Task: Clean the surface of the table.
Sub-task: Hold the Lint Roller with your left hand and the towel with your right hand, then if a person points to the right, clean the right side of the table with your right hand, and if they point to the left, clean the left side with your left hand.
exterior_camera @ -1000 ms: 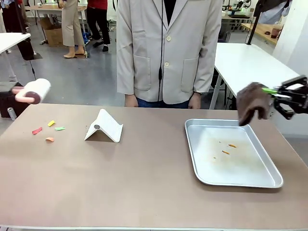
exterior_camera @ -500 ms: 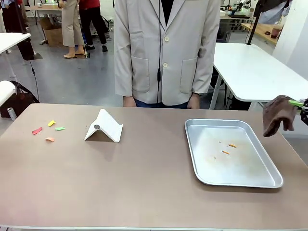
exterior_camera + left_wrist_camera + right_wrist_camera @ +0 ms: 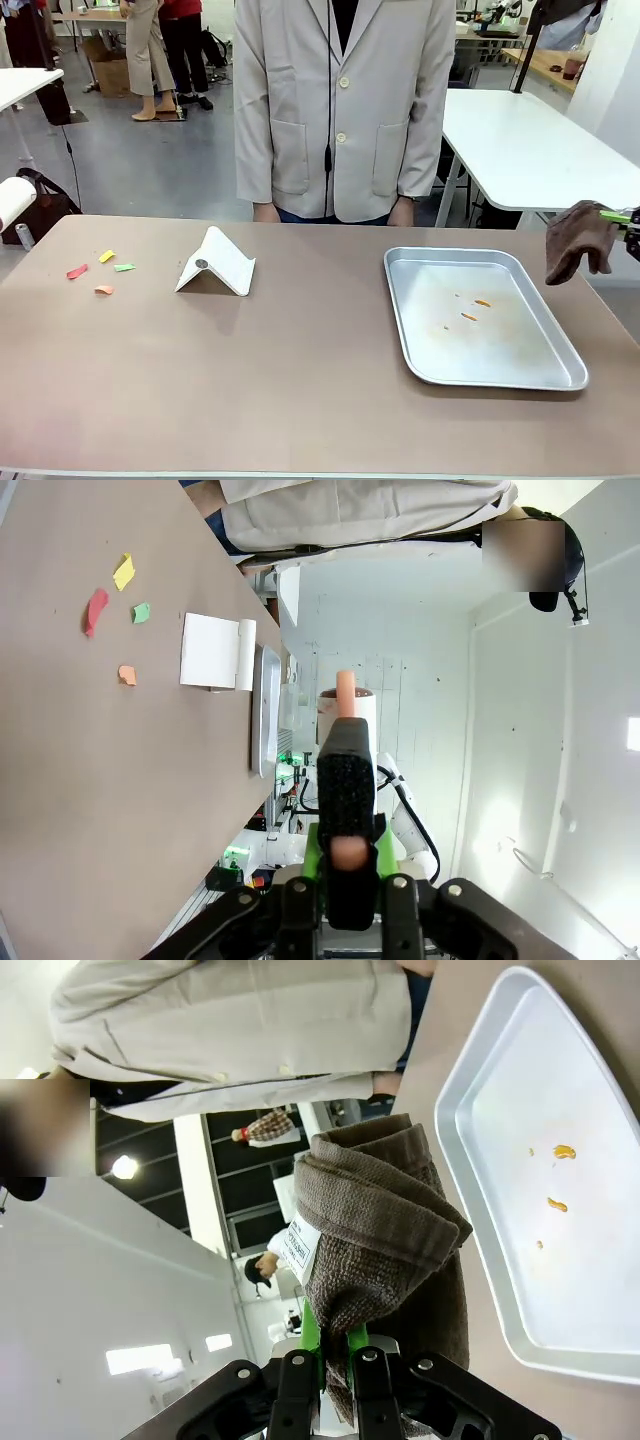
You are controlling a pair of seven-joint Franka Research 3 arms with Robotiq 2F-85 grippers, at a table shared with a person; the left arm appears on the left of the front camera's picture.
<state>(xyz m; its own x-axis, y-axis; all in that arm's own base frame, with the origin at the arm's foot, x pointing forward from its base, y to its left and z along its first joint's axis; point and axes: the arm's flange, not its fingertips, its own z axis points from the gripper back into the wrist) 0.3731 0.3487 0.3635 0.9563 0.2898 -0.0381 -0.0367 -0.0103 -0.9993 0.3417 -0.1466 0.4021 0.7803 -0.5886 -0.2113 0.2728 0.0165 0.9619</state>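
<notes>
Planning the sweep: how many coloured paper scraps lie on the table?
4, all at the left end of the table: red scrap, yellow scrap behind it, green scrap further right, orange scrap nearest the robot. The white card could hide more.

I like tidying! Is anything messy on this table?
Yes. Small coloured scraps lie scattered on the table near its left end, and orange bits with faint smears dirty the silver tray.
</notes>
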